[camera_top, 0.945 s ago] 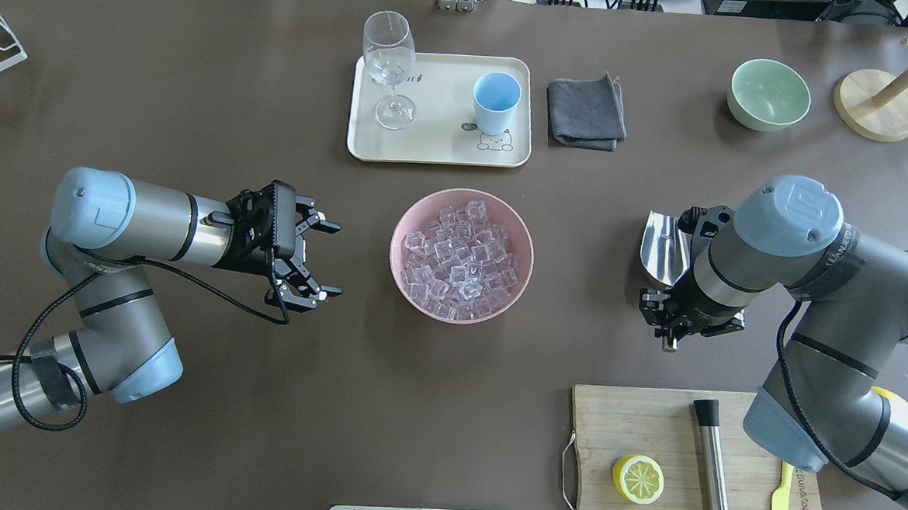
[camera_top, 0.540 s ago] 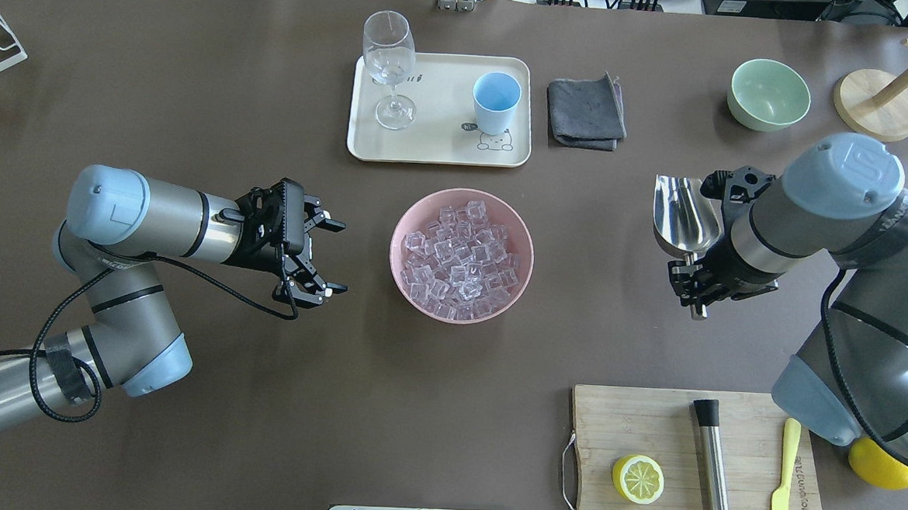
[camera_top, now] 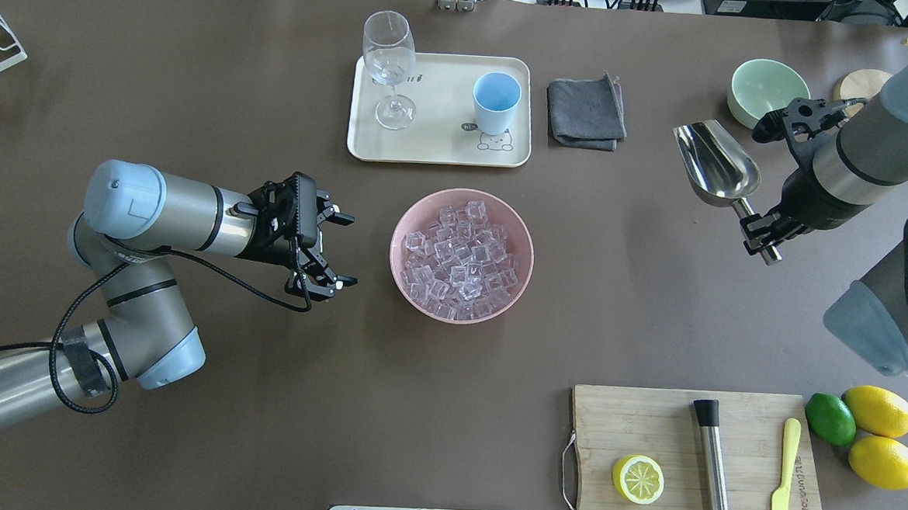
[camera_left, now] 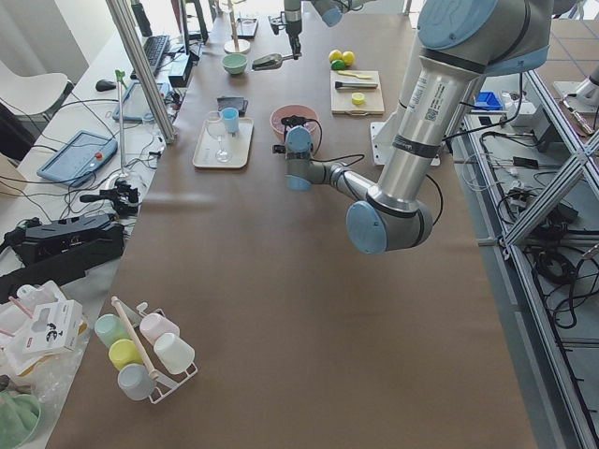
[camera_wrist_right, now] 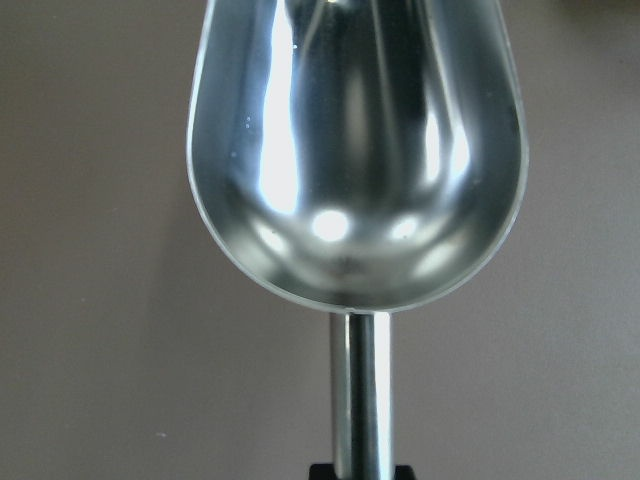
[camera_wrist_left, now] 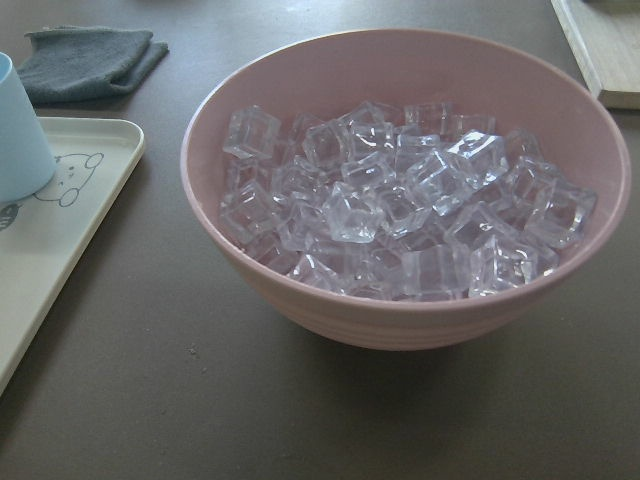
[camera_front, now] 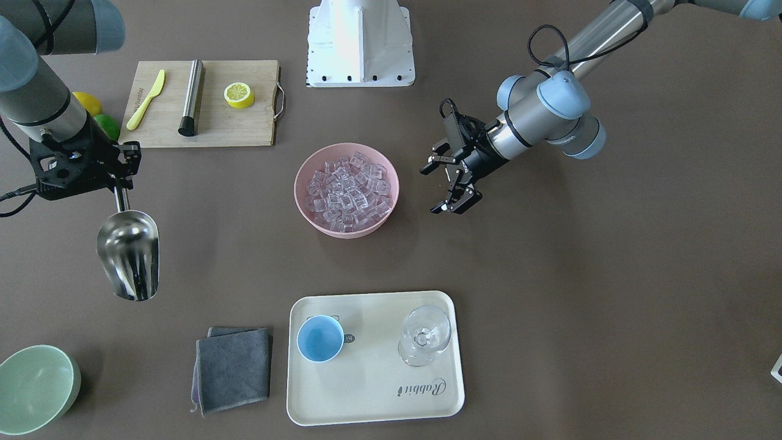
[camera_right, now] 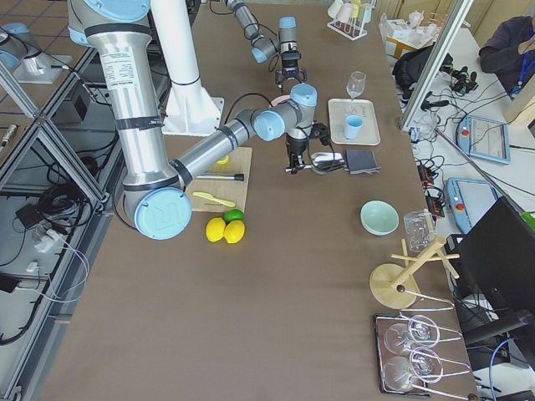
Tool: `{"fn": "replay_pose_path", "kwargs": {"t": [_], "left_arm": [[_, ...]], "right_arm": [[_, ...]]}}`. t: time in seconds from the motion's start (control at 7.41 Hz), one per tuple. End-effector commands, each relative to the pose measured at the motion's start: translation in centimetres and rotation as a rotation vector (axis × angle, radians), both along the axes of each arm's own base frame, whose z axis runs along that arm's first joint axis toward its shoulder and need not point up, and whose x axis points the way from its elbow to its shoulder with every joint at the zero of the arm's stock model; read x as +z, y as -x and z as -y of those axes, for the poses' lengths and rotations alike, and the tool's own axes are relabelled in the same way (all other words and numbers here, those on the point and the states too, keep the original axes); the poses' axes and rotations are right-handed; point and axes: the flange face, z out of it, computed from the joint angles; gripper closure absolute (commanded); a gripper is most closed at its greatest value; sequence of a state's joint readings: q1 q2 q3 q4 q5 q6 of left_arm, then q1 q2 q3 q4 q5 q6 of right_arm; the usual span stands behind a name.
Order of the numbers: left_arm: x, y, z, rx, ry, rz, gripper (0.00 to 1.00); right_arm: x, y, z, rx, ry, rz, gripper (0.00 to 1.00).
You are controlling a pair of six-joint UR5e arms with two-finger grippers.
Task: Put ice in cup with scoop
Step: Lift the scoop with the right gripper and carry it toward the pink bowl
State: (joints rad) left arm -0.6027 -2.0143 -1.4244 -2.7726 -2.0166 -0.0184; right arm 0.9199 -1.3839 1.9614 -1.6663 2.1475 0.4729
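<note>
Your right end effector (camera_top: 760, 234) grips the empty scoop (camera_top: 716, 172) by its handle. Your left end effector (camera_top: 348, 250) hangs wide open beside the pink bowl (camera_top: 397, 240) of ice (camera_top: 461, 259).

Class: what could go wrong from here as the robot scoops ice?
The clear ice cubes fill the pink bowl near its rim; digging may push some out. The shiny steel scoop in the right pincer seems wider than the small light-blue cup; cubes may miss. The clear stemmed glass nearby could be knocked.
</note>
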Motion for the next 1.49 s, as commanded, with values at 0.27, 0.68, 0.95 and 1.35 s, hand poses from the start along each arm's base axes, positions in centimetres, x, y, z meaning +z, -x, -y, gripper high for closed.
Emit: {"fn": "replay_pose_path", "kwargs": {"t": [0.27, 0.68, 0.95, 1.35], "left_arm": [[-0.5, -1.2, 0.9, -0.024, 0.003, 0.003, 0.01], [-0.5, -1.7, 1.1, -0.042, 0.008, 0.000, 0.01], [0.6, -1.6, 1.1, -0.057, 0.031, -0.019, 0.01], [1.2, -3.1, -0.2, -0.072, 0.015, -0.044, 0.01]], "right_arm": [[-1.7, -1.3, -1.4, -0.295, -0.130, 0.100, 1.00], [-2.3, -3.9, -1.9, -0.410, -0.209, 0.006, 1.00], [-3.0, -5.7, -2.0, -0.386, -0.192, -0.031, 1.00], [-12.2, -3.0, -2.0, -0.447, -0.236, -0.167, 1.00]]}}
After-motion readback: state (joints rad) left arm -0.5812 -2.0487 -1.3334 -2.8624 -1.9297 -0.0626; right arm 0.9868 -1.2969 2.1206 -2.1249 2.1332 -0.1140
